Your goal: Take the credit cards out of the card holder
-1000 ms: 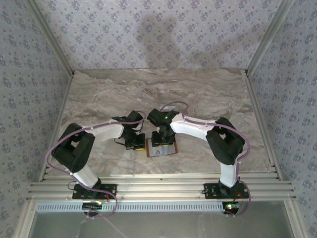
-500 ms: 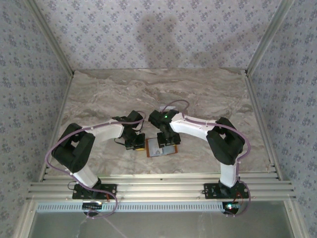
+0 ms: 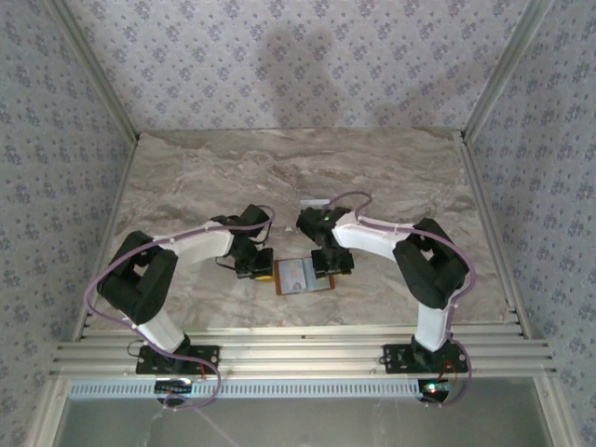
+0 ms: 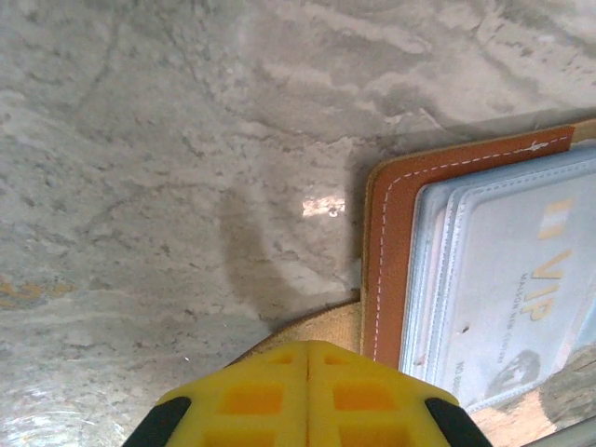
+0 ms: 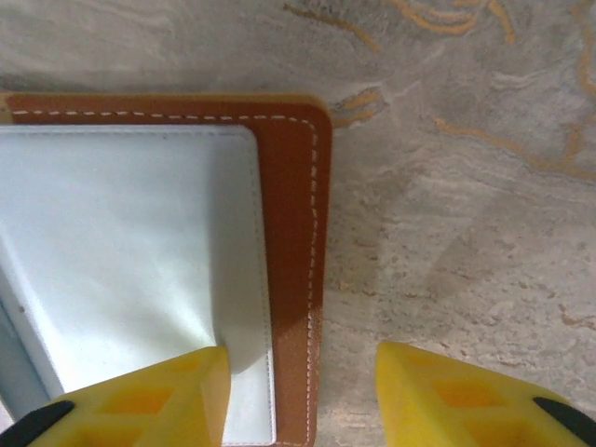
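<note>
The card holder (image 3: 300,277) lies open on the marble table between both grippers, brown border up and grey-blue inside. In the left wrist view its clear pocket holds a pale credit card (image 4: 521,289) printed VIP. My left gripper (image 3: 253,265) is shut, its yellow fingertips (image 4: 307,372) pressed together over the card holder's tan left corner (image 4: 326,326). My right gripper (image 5: 303,400) is open and straddles the card holder's brown right edge (image 5: 298,279). One of its fingers (image 5: 140,400) is over the pale inner panel (image 5: 130,251), the other over bare table.
A small pale flat piece (image 3: 314,202) lies on the table just behind the right arm; I cannot tell what it is. Patterned walls close in the back and both sides. Aluminium rails (image 3: 298,358) run along the near edge by the arm bases.
My right gripper has shifted right, from over the card holder's middle to its right edge, and its jaws have narrowed a little. The left gripper has stayed put.
</note>
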Motion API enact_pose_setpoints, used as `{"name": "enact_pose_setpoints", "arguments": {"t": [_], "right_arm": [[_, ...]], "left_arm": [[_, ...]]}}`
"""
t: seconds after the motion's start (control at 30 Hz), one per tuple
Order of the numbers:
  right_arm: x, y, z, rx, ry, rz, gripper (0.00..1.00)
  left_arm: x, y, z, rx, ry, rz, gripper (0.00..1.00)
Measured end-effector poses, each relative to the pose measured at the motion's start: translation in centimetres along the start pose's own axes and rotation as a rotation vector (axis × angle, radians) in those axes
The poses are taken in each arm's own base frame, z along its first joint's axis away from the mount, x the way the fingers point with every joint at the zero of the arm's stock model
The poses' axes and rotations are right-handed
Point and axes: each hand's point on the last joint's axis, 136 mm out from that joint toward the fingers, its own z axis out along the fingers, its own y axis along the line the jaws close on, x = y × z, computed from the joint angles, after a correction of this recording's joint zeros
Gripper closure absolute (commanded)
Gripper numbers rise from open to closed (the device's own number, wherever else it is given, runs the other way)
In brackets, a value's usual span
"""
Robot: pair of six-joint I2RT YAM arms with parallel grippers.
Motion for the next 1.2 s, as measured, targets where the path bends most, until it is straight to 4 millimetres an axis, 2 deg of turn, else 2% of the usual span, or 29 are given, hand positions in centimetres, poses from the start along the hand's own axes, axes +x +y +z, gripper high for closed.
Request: {"name": "enact_pose_setpoints", "arguments": {"t": [0.23,0.4,0.6,0.77,0.87,1.07,1.2], "right_arm": [[0.3,0.1,-0.7,-0.024,-0.014,-0.001,0.61],[0.0,0.2,-2.7,-0.066,-0.056,0.003,0.59],[-0.7,1.8,-5.0,-0.242,-0.094,0.027,0.66],[-1.1,3.6,-4.6,-0.439,-0.087,0.077,0.7],[-1.2,4.6,-4.3,-0.533,-0.075,0.102,0.7],[-2.0,7.0,-4.3,-0.675,-0.072,0.106,0.74],[-2.3,7.8,-3.5,-0.715,-0.055,0.115,0.75]], "left_arm": [[-0.5,-1.5,-0.7,0.013,-0.021,0.028,0.92],[-0.3,-2.9,-1.2,0.043,-0.028,0.031,0.92],[-0.1,-5.3,-1.3,0.131,-0.023,0.023,0.93],[-0.6,-6.9,-1.3,0.209,-0.026,0.012,0.93],[-0.5,-6.9,-0.5,0.219,-0.013,0.002,0.94],[0.4,-5.4,1.5,0.183,0.033,-0.028,0.95],[0.5,-5.2,1.8,0.177,0.04,-0.031,0.95]]}}
